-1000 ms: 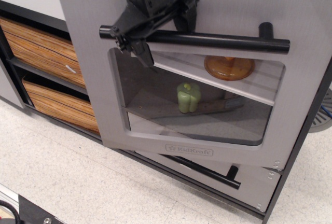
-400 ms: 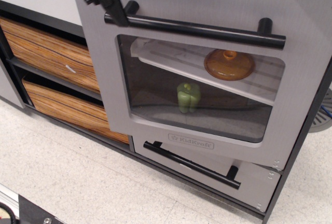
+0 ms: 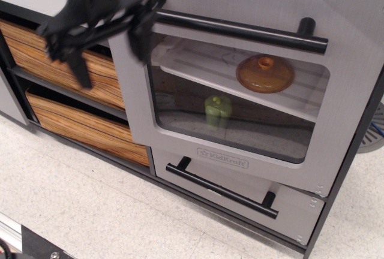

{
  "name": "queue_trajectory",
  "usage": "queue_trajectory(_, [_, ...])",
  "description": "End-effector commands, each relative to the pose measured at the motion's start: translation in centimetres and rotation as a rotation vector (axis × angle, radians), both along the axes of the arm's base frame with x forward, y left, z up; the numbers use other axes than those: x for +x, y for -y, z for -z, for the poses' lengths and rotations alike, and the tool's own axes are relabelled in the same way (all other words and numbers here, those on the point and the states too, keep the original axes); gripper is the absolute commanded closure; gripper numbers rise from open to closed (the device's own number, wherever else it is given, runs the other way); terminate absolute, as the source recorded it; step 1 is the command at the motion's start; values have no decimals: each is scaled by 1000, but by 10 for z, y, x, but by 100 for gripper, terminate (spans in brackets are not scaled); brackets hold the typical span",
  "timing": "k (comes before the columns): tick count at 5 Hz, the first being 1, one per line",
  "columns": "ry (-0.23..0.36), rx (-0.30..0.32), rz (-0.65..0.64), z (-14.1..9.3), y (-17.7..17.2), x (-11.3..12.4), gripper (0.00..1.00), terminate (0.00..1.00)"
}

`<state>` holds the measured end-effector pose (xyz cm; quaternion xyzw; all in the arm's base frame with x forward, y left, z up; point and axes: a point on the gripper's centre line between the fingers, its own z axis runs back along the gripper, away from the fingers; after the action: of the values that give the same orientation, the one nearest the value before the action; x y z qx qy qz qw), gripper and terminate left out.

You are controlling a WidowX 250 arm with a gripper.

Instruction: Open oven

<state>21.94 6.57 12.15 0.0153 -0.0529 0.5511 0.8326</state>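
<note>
The grey oven door [image 3: 180,146] has a rounded clear window, a "KidKraft" logo and a long black bar handle [image 3: 240,31]. It is hinged on the right, and its left edge stands out a little in front of the wood-grain drawers. My black gripper [image 3: 111,55] is blurred at the upper left, just left of the handle's end. It is open, holds nothing and is off the handle. Its fingertips [image 3: 80,73] point down in front of the upper wood-grain drawer.
Through the window I see a green toy pepper [image 3: 218,110] on the oven floor and an orange lid [image 3: 264,73] on a shelf. A windowless grey drawer [image 3: 222,190] with a black bar handle sits below the door. Two wood-grain drawers [image 3: 78,124] are at the left.
My gripper let go of the handle and moved left and down, off the door. The door, partly open a second ago, has swung back towards the cabinet.
</note>
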Motion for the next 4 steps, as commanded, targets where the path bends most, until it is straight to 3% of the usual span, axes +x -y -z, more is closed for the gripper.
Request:
queue_trajectory(1, [113, 3, -176, -16, -71, 2, 0, 0])
queue_trajectory(3, [164, 0, -365, -29, -118, 35, 0, 0])
queue_trajectory(4, [175, 5, -418, -37, -122, 47, 0, 0])
